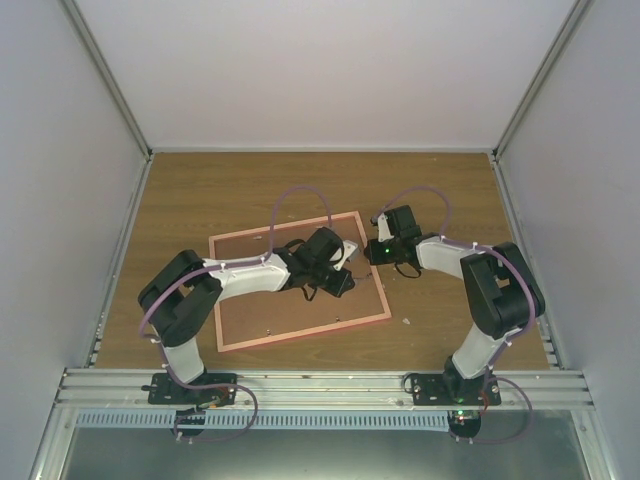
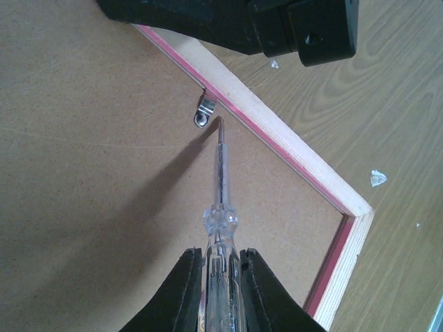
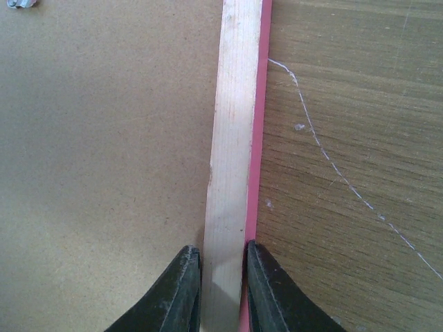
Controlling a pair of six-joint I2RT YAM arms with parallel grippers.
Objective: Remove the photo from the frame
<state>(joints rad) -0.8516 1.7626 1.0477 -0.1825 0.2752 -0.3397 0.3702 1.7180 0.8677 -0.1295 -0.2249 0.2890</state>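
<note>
The pink-edged frame (image 1: 302,339) lies face down on the table, its brown backing board (image 1: 262,312) facing up. The photo is hidden under that board. My left gripper (image 2: 220,266) is shut on a clear-handled screwdriver (image 2: 220,200). The screwdriver's tip rests at a small metal tab (image 2: 205,111) by the frame's rim (image 2: 297,149). In the top view the left gripper (image 1: 340,272) reaches over the board's right part. My right gripper (image 3: 223,256) is shut on the frame's pale wooden rim (image 3: 232,138), one finger on each side. From above, the right gripper (image 1: 378,247) sits at the frame's right edge.
Small white chips lie on the wooden table (image 2: 377,178) right of the frame, one near its lower corner (image 1: 407,321). A thin pale line (image 3: 332,166) crosses the table beside the rim. Grey enclosure walls stand on both sides and at the back.
</note>
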